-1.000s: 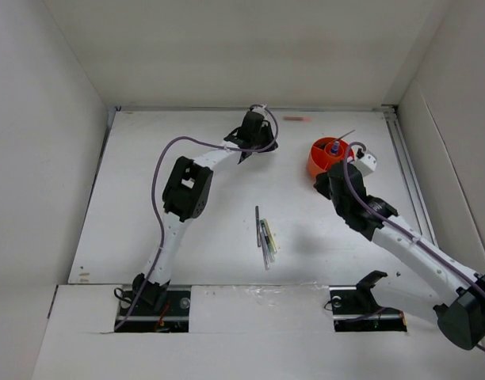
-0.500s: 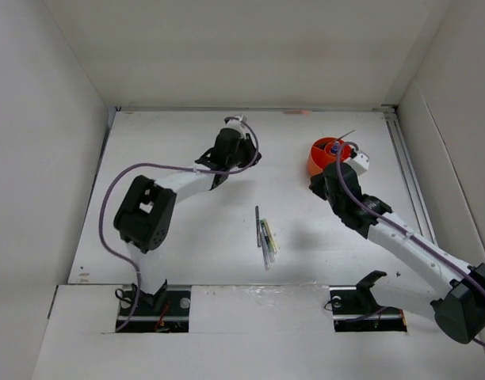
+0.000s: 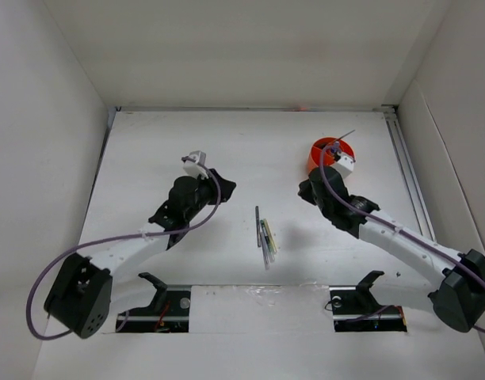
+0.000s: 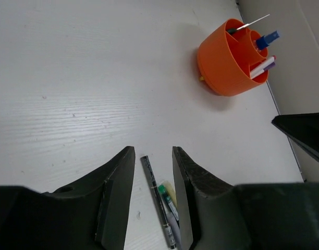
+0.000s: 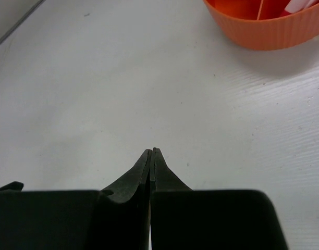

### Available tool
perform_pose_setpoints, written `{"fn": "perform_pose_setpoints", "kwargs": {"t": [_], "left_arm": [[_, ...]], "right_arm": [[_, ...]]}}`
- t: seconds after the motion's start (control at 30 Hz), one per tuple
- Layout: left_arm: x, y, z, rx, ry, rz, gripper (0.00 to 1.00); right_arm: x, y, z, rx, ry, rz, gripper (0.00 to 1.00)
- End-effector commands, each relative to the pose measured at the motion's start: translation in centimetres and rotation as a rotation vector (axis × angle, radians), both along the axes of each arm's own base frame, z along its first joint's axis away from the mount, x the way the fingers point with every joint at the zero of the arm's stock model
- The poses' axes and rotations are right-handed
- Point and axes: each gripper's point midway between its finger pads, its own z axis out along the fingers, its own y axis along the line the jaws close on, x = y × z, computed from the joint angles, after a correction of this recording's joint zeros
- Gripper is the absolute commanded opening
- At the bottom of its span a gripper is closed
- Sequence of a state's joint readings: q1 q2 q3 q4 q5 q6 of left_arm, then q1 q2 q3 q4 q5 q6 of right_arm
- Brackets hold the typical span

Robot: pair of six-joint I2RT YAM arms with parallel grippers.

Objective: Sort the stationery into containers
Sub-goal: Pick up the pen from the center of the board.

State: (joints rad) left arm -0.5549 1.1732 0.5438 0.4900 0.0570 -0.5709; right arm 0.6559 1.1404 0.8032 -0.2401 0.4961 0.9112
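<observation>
Several pens [image 3: 266, 236] lie bunched at the table's middle front. In the left wrist view they are a dark pen [image 4: 155, 188] and a green-capped pen [image 4: 169, 200]. My left gripper [image 3: 223, 187] [image 4: 152, 152] hangs open and empty, left of the bunch, and its camera sees the pens through the gap. The orange holder [image 3: 328, 155] [image 4: 228, 58] [image 5: 264, 28] stands at the back right. It holds a blue-capped bottle [image 4: 267, 38], a white marker [image 4: 261, 66] and a thin stick. My right gripper [image 3: 304, 190] [image 5: 152, 151] is shut and empty, just left of and nearer than the holder.
White walls enclose the table on the left, back and right. A metal rail [image 3: 407, 170] runs along the right side. The right arm's dark body [image 4: 304, 136] shows at the right of the left wrist view. Two arm bases [image 3: 151, 305] sit at the near edge.
My left arm has swung back from the far middle of the table toward the near left, and its jaws have opened. My right gripper has shifted slightly left, away from the holder.
</observation>
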Motion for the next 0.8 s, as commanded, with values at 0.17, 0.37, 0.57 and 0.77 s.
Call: {"fn": "perform_pose_setpoints", "kwargs": {"t": [0.17,0.37,0.57,0.77], "left_arm": [[-2.3,2.5,2.9,-0.055,-0.146,0.047,0.39],[-2.5,2.3,3.4,-0.049,-0.159,0.018,0.39],[-3.7,1.9,4.5,-0.085,-0.179,-0.032,0.41],[-4.3,2.1,5.2,-0.1,-0.201,-0.042,0.42]], "right_arm": [[-1.6,4.4,-0.9,-0.051,0.037,0.127,0.23],[-4.9,9.2,-4.7,-0.136,0.15,0.324,0.39],[-4.9,11.9,-6.8,-0.196,0.194,0.362,0.41],[-3.5,13.4,-8.1,-0.263,0.2,0.354,0.4]]}}
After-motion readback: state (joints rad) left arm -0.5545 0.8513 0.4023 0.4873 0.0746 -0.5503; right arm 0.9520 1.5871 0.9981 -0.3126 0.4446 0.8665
